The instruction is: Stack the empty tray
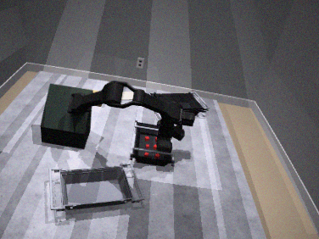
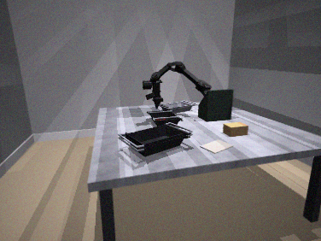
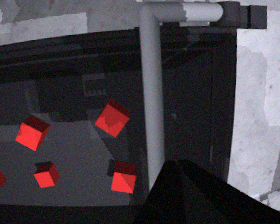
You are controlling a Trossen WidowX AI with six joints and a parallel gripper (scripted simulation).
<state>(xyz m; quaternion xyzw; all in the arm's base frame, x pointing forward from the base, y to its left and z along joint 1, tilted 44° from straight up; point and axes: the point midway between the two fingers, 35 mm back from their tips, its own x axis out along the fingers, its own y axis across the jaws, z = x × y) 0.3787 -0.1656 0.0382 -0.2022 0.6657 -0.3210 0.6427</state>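
Observation:
The loaded black tray (image 1: 149,159) (image 3: 220,100) stands mid-table with several red blocks (image 1: 147,146) (image 3: 112,118) on its floor. One grey wire bar (image 3: 152,100) lies across its top, a little inside one end. The other bar (image 1: 146,125) shows at the far end in the top view; whether it is in or out is unclear. My gripper (image 3: 175,168) (image 2: 158,107) is shut and empty, on the end-wall side of the near bar, over the tray; contact with the bar is unclear. Two empty trays stand apart, a light grey one (image 1: 93,203) and a black one (image 2: 159,146).
A dark green box (image 1: 68,106) (image 2: 218,104) stands at the arm's base. An orange block (image 2: 236,130) and a flat beige card (image 2: 217,146) lie near the black empty tray's side. The arm reaches over the table between the two empty trays.

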